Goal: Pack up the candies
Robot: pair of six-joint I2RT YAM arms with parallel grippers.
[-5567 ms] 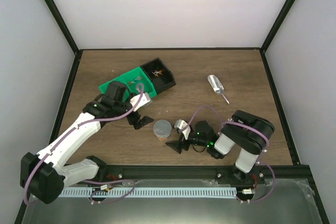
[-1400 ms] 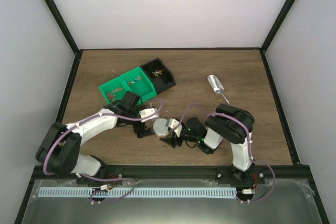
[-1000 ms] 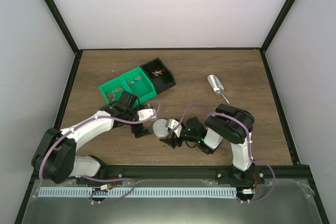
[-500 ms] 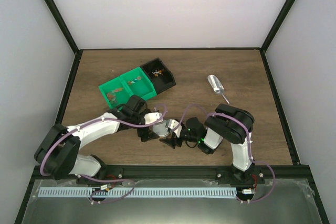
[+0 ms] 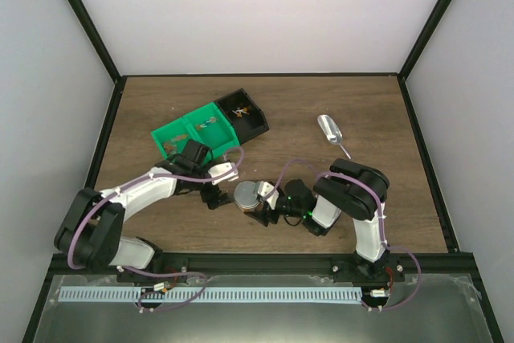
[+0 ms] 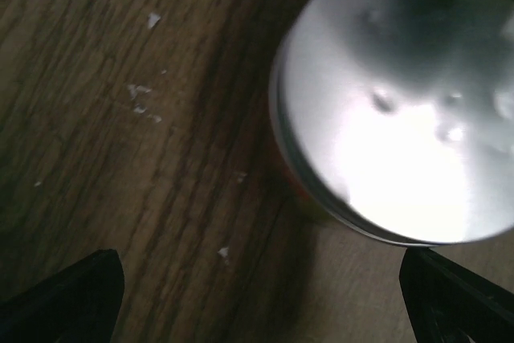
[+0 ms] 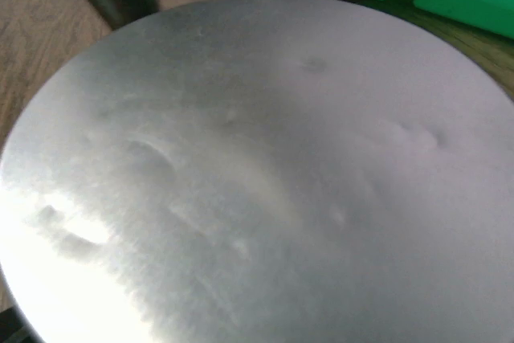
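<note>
i see grey-lidded jar point(image 5: 248, 194) nr tabletop point(image 5: 361, 102) front edge; green tray point(image 5: 186, 132) + black bin point(image 5: 245, 114) touching, back-left; scoop point(image 5: 331, 133) right.

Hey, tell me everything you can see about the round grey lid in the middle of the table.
The lid is a flat round disc, dull silver-grey and metal-looking, with a few small dents and a bright glare patch. It lies level on a small container, of which only an orange sliver shows under the rim. The right gripper straddles its right side; whether it grips is unclear. The left gripper, open, stands just left of it, not touching.
</note>
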